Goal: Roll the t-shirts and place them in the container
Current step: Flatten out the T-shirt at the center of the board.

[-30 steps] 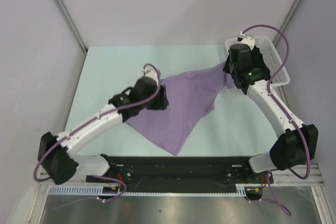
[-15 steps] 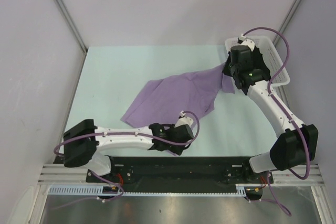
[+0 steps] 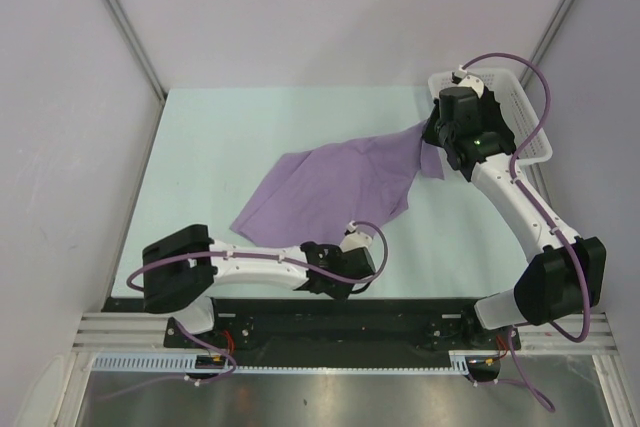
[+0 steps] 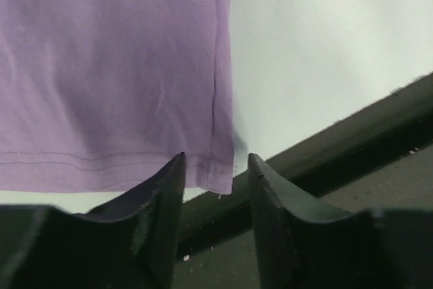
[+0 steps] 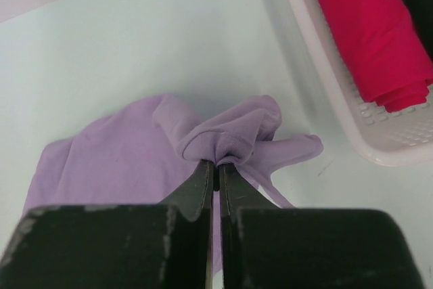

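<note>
Left arm [image 3: 260, 265], mine: folded low, forearm running from its base toward 3 o'clock. Left claw [image 4: 215, 167]: at the forearm's 3 o'clock end, fingers parted, a clear gap between the tips.

Right arm [image 3: 520, 202], mine: stretched from its base toward 11 o'clock. Right claw [image 5: 217, 167]: angled down toward 7 o'clock, fingers pressed together, pinching a fold of the lilac t-shirt [image 5: 230, 133].

crimson roll [image 5: 372, 32] — cut off at top | basket [image 5: 338, 93] — cropped at right edge
</note>
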### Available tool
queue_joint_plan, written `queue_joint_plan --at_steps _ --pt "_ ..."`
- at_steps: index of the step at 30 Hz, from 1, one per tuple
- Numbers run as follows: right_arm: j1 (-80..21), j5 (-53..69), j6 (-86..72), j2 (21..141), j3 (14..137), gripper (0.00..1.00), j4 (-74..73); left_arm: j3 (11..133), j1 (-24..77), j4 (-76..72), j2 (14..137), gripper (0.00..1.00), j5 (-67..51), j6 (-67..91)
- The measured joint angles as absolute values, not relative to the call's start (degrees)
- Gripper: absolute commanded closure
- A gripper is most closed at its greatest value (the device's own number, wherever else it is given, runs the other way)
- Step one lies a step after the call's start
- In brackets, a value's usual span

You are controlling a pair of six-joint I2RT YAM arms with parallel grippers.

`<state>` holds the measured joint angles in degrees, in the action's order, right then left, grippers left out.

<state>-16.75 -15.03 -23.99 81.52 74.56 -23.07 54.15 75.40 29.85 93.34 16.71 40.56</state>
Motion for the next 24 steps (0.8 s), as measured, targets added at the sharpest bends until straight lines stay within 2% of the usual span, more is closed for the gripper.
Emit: queue_joint_plan --at_steps 2,3,4,9,14,19,22,24 --pt "-16.75 -14.85 -23.99 81.52 74.56 1.00 -23.07 53.67 75.42 29.23 93.89 0.82 17.50 41.43" --pt "-16.75 -14.68 -23.99 81.52 74.56 1.00 -23.07 53.47 75.44 29.32 93.97 0.95 18.37 41.74" --pt "-16.75 -14.61 -23.99 81.52 74.56 1.00 -23.07 53.30 75.48 29.67 93.97 1.00 19.57 42.28" --pt "-16.38 -14.00 -23.97 81.25 74.37 1.00 -22.85 53.47 74.98 35.90 91.53 1.00 28.53 45.76" --pt "-15.11 -12.80 -24.01 78.46 73.91 1.00 -22.90 59.66 70.72 47.51 80.44 1.00 40.73 47.83" --pt "-13.10 -11.64 -24.43 70.17 73.89 1.00 -23.03 74.37 67.92 55.44 65.39 1.00 55.13 47.99" --pt "-12.21 -11.22 -25.12 63.13 73.95 1.00 -23.27 77.62 66.13 56.42 60.38 1.00 59.33 46.35" --pt "-12.05 -11.14 -25.54 59.42 74.28 1.00 -23.20 78.02 61.01 52.93 56.42 1.00 59.48 41.60"
